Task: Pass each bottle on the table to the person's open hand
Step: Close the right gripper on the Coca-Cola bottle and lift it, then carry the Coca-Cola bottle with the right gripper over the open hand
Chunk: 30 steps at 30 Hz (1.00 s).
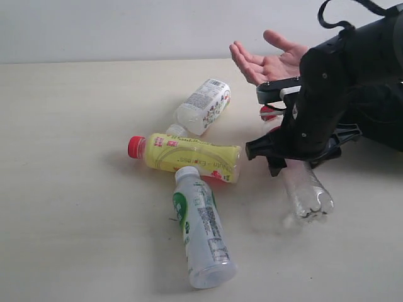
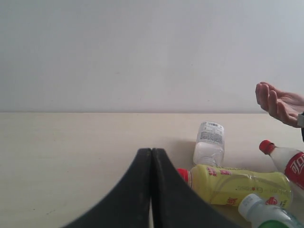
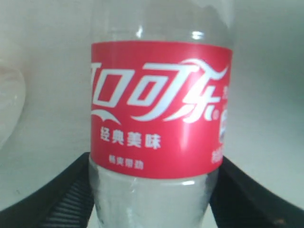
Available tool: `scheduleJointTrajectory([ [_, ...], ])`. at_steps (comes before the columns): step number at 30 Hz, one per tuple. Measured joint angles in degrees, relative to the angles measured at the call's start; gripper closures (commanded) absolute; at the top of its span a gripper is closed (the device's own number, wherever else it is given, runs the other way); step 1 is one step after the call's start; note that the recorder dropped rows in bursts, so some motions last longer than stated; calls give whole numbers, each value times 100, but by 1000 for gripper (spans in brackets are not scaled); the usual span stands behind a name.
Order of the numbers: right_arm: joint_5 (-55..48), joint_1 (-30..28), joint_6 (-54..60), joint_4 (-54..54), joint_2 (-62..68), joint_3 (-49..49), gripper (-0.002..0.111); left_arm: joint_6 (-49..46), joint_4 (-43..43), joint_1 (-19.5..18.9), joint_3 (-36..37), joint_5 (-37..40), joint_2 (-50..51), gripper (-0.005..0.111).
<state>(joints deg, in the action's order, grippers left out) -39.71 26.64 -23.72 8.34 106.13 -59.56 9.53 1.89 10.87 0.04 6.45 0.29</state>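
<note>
Four bottles (image 1: 192,157) lie flat; right gripper (image 1: 274,121) straddles red-labelled bottle (image 3: 159,109) to lift toward open hand (image 1: 267,61), clamp uncertain; left gripper (image 2: 151,190) clenched, empty.

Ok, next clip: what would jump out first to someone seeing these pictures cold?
The black right gripper at the right of the table, straddling a lying clear bottle with a red label. Just behind it, an open hand is held palm up. In the middle, a yellow bottle lies between a far whitish bottle and a near whitish bottle.
</note>
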Motion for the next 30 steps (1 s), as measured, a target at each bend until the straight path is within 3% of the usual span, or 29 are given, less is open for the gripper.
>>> scheduleJointTrajectory([
  [7, -1064, 0, 515, -489, -1060, 69, 108, 0, 0, 0, 0, 0, 0, 107],
  [18, -2011, 0, 979, -834, -3688, 1287, 108, 0, 0, 0, 0, 0, 0, 107],
  [30, -2995, 0, 979, -969, -6039, 1325, 108, 0, 0, 0, 0, 0, 0, 107],
])
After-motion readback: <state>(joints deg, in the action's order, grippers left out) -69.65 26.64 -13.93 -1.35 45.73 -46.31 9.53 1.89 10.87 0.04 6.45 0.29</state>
